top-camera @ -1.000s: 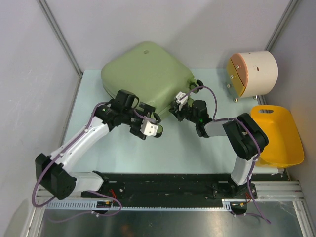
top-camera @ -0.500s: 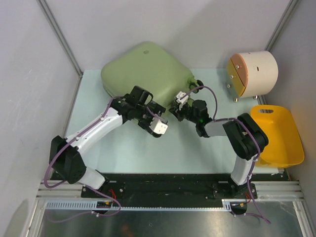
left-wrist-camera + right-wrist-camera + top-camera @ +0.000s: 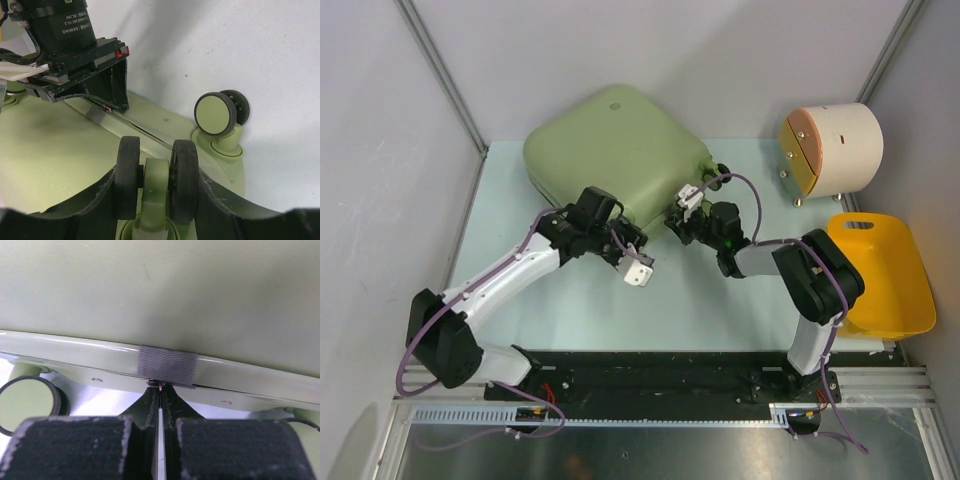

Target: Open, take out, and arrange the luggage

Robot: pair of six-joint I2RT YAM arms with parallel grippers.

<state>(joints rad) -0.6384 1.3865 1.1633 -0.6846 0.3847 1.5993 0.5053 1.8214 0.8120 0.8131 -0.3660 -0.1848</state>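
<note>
The pale green luggage (image 3: 615, 150) lies flat and closed at the back of the table. My left gripper (image 3: 623, 238) is at its near edge. In the left wrist view its fingers (image 3: 225, 210) press both sides of a black double wheel (image 3: 182, 170), so my left gripper (image 3: 157, 187) is shut on that wheel. A second wheel (image 3: 215, 114) stands further right. My right gripper (image 3: 674, 220) is at the same edge, and its body (image 3: 75, 50) shows in the left wrist view. My right gripper (image 3: 160, 392) is shut on a thin zip pull at the seam, just under a grey tape patch (image 3: 167, 365).
A cream drum (image 3: 835, 148) lies on its side at the back right. A yellow basket (image 3: 880, 275) sits at the right edge beside the right arm. Grey walls close in on the left, the back and the right.
My left arm swung in toward the luggage's near edge and its jaws closed from wide open onto the wheel. The right arm and the luggage have not moved.
</note>
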